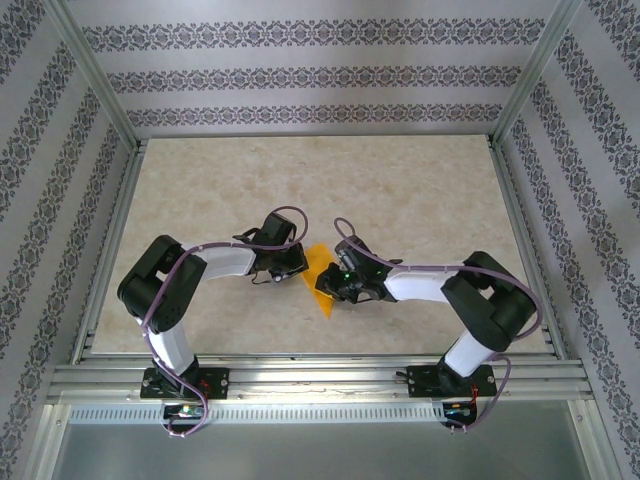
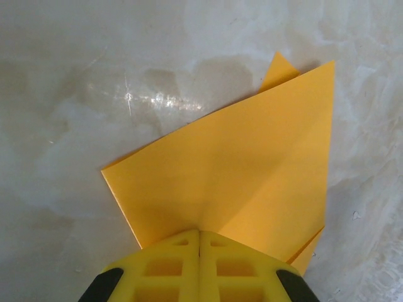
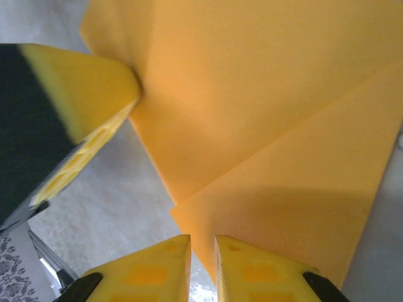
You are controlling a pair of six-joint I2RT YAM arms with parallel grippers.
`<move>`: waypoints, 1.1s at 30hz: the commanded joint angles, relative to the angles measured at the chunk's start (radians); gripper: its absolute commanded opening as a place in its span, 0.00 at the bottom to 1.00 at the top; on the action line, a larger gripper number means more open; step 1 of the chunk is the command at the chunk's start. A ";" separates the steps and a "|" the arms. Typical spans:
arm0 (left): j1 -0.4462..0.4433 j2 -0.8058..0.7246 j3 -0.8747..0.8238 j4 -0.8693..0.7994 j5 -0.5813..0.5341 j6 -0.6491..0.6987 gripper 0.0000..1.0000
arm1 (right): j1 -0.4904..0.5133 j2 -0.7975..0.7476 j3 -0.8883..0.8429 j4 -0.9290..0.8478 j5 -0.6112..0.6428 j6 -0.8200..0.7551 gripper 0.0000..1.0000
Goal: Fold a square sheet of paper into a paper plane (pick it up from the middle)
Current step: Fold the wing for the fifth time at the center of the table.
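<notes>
The square sheet of paper [image 1: 318, 268], bright orange and folded into overlapping triangular layers, lies between my two grippers near the table's middle. My left gripper [image 1: 303, 265] is shut on its left side. In the left wrist view the yellow fingers [image 2: 164, 264] meet at the gripper tip [image 2: 199, 234] on a crease of the paper [image 2: 239, 163], which fans out over the table. My right gripper [image 1: 337, 285] stands narrowly open; in its wrist view a small gap [image 3: 203, 245] separates the fingertips, and the paper's [image 3: 264, 126] lower edge runs into it. The left fingers pinch the sheet's left edge.
The beige marbled table [image 1: 400, 190] stretches back behind the arms. Aluminium rails [image 1: 320, 375] run along the near edge, and frame posts stand at both sides. Patterned walls enclose the workspace.
</notes>
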 commanded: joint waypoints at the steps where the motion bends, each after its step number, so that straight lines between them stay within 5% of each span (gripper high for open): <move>1: -0.011 0.028 -0.030 -0.010 -0.031 -0.010 0.03 | -0.036 -0.076 -0.024 -0.062 0.045 -0.066 0.21; 12: -0.010 0.016 -0.025 -0.016 -0.028 0.021 0.02 | -0.238 -0.130 -0.087 -0.089 -0.053 -0.150 0.26; 18: -0.009 0.016 -0.020 -0.011 -0.013 0.025 0.02 | -0.252 -0.054 -0.024 -0.093 -0.148 -0.191 0.27; 33: -0.009 0.012 -0.011 -0.022 -0.001 0.039 0.01 | -0.240 0.005 0.029 -0.142 -0.142 -0.196 0.25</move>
